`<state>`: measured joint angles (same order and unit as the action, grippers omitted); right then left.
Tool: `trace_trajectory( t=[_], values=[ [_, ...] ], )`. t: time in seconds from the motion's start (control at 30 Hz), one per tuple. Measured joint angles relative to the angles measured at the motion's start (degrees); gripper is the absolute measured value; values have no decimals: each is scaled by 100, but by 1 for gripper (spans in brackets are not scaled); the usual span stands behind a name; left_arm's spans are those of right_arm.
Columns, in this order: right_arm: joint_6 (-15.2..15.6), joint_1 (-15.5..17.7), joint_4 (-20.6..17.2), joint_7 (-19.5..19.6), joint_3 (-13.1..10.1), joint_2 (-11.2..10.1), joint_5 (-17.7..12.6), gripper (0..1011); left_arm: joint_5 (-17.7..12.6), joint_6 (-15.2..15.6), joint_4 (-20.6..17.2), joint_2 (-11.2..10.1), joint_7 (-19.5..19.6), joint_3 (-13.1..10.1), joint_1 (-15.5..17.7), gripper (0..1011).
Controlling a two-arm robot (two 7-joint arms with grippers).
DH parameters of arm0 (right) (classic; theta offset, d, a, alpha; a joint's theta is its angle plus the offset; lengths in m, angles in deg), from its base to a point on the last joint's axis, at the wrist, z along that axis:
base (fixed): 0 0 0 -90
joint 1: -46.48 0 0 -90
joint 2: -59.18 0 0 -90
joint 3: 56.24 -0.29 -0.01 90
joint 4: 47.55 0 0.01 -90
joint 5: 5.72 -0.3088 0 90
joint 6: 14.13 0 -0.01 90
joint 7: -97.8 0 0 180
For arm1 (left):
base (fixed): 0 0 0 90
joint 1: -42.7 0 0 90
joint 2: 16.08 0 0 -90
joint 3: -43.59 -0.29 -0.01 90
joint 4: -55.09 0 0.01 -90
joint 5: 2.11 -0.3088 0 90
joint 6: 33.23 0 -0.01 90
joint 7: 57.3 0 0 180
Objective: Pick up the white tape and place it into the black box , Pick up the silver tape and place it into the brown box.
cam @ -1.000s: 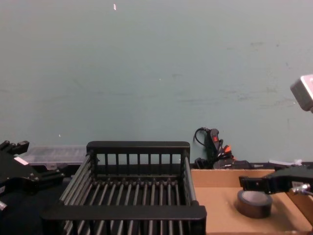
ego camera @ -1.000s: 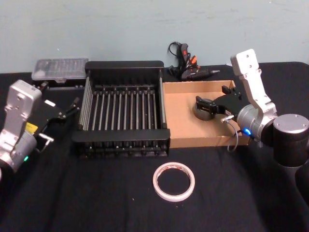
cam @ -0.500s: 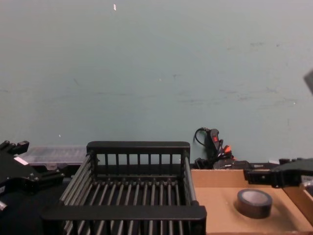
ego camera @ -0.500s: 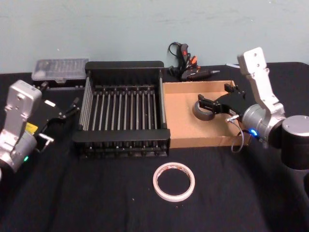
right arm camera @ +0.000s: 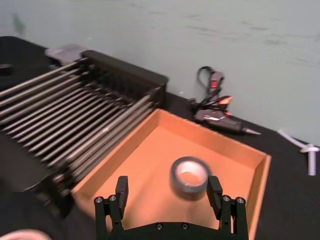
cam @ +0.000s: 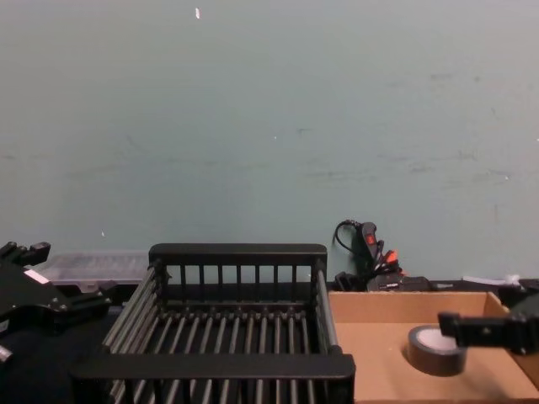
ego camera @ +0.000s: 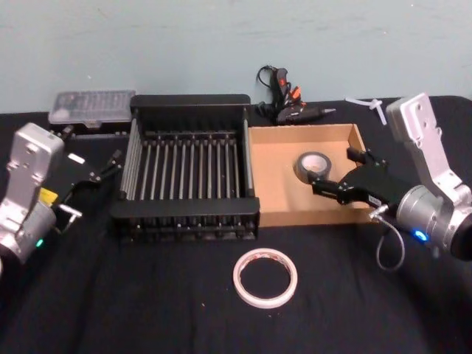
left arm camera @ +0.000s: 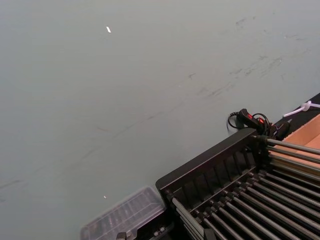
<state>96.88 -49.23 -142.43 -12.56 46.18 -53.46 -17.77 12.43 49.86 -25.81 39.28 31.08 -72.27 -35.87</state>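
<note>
The silver tape (ego camera: 311, 166) lies flat in the brown box (ego camera: 302, 217), toward its back, with its pale core facing up (right arm camera: 190, 175). My right gripper (ego camera: 332, 170) hangs open over the box's front right part, just short of the roll and touching nothing; its two fingers (right arm camera: 121, 189) frame the roll in the right wrist view. The white tape (ego camera: 265, 277) lies on the black cloth in front of the boxes. The black box (ego camera: 190, 99) stands left of the brown one and holds nothing. My left gripper (ego camera: 103, 168) is parked at the far left, open.
A glue gun with its cable (ego camera: 287, 103) lies behind the brown box. A clear plastic case (ego camera: 91, 105) sits behind the black box's left corner. A small white piece (ego camera: 372, 105) lies at the back right. Black cloth surrounds the white tape.
My right gripper moved away from the silver tape, rose, and drew back toward the front right. The roll stays in the brown box. The left arm has not moved.
</note>
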Motion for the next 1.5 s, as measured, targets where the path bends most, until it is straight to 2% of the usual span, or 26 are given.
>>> trace_trajectory(
  t=[0.33, 0.7, 1.07, 1.5],
  values=[
    [-48, 663, -637, -276, 105, -397, -229, 1002, 0, 0, 0, 0, 0, 0, 0, 1001],
    [-54, 993, -781, -330, 445, -600, -272, 1002, 0, 0, 0, 0, 0, 0, 0, 1001],
    [-134, 1044, -670, -135, 811, -640, -5, 1002, 0, 0, 0, 0, 0, 0, 0, 1001],
    [-483, 987, -420, -26, 939, -435, 247, 1002, 0, 0, 0, 0, 0, 0, 0, 1001]
  ],
)
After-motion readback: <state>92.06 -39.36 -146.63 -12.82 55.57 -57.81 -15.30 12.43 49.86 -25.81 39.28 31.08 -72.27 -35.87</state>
